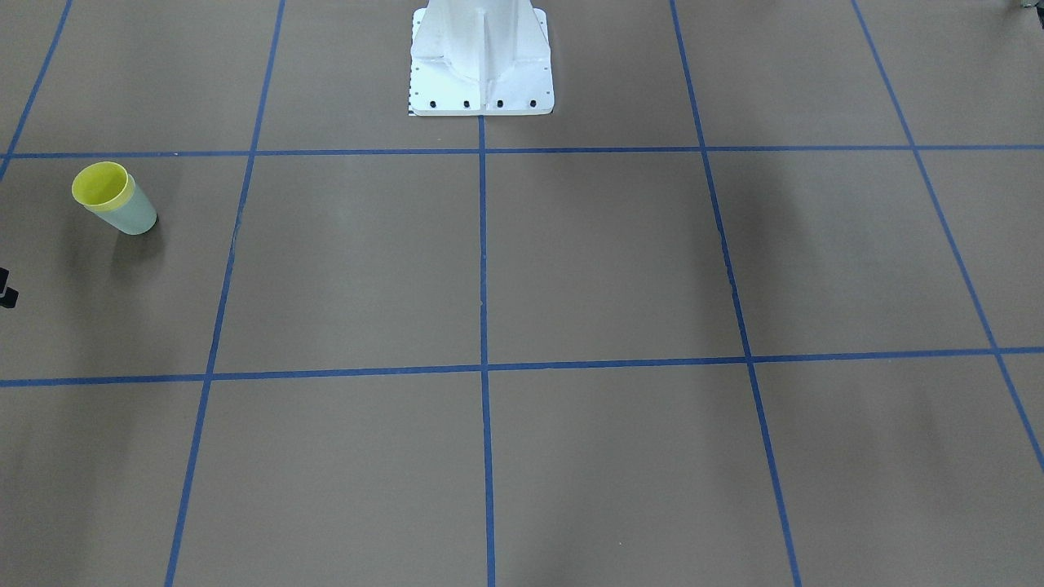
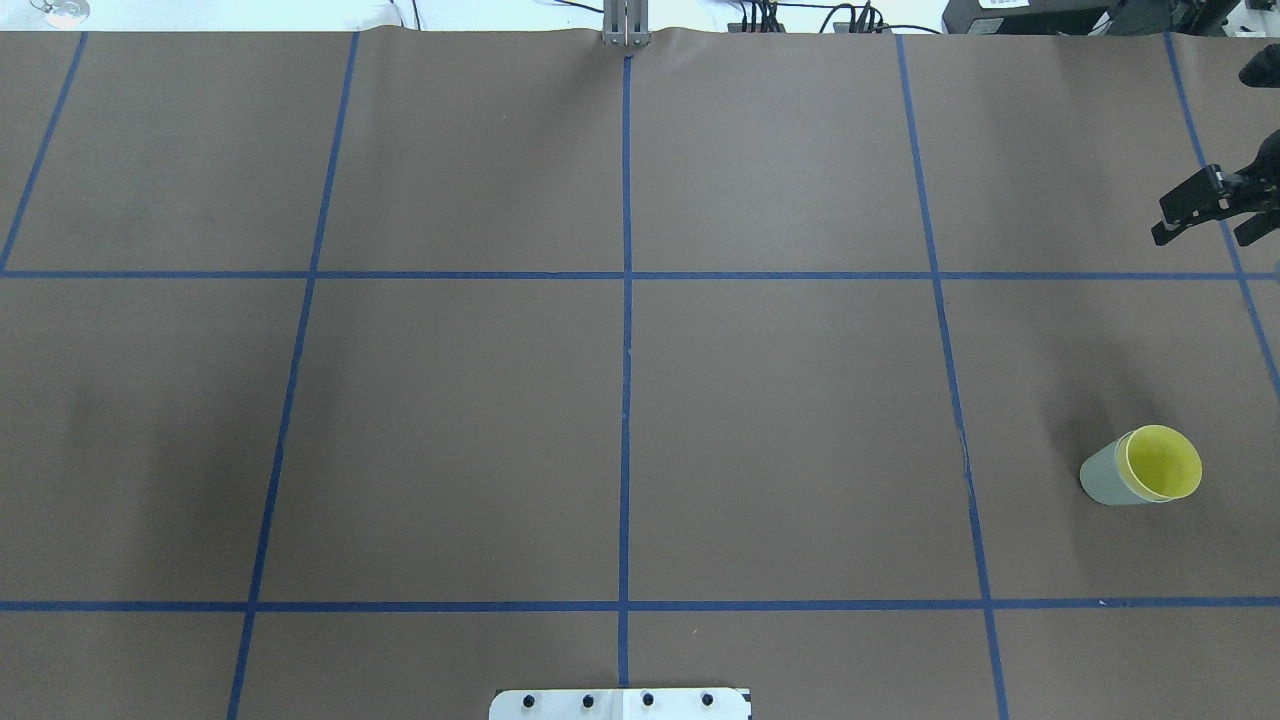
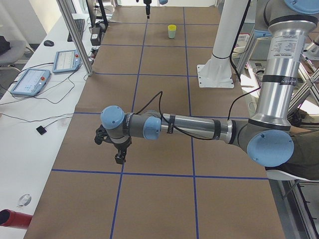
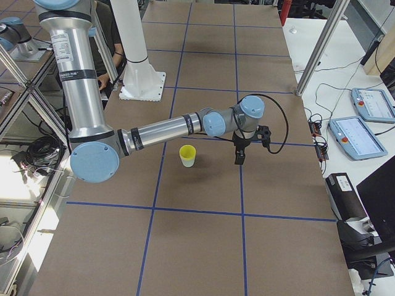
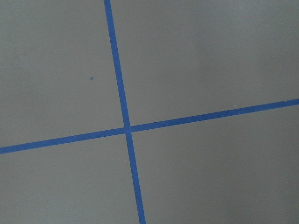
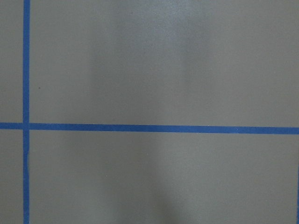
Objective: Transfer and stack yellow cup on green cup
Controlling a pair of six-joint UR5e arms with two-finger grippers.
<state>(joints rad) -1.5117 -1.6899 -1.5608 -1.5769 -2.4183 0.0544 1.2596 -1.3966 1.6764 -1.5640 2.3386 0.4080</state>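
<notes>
The yellow cup [image 2: 1163, 463] sits nested inside the green cup [image 2: 1102, 478], and the pair stands upright on the brown table near its right end. Only the yellow rim [image 1: 99, 186] shows above the green wall [image 1: 134, 216]. The stack also shows in the exterior right view [image 4: 187, 155]. My right gripper [image 2: 1197, 238] hangs beyond the stack, apart from it, with its fingers spread and nothing in it. My left gripper [image 3: 119, 158] hovers high over the table's left end, far from the cups. I cannot tell whether it is open or shut.
The white robot pedestal [image 1: 481, 65] stands at the middle of the near edge. Blue tape lines [image 2: 626, 350] divide the table into squares. Tablets [image 3: 30, 81] and cables lie on the side bench past the far edge. Both wrist views show only table and tape.
</notes>
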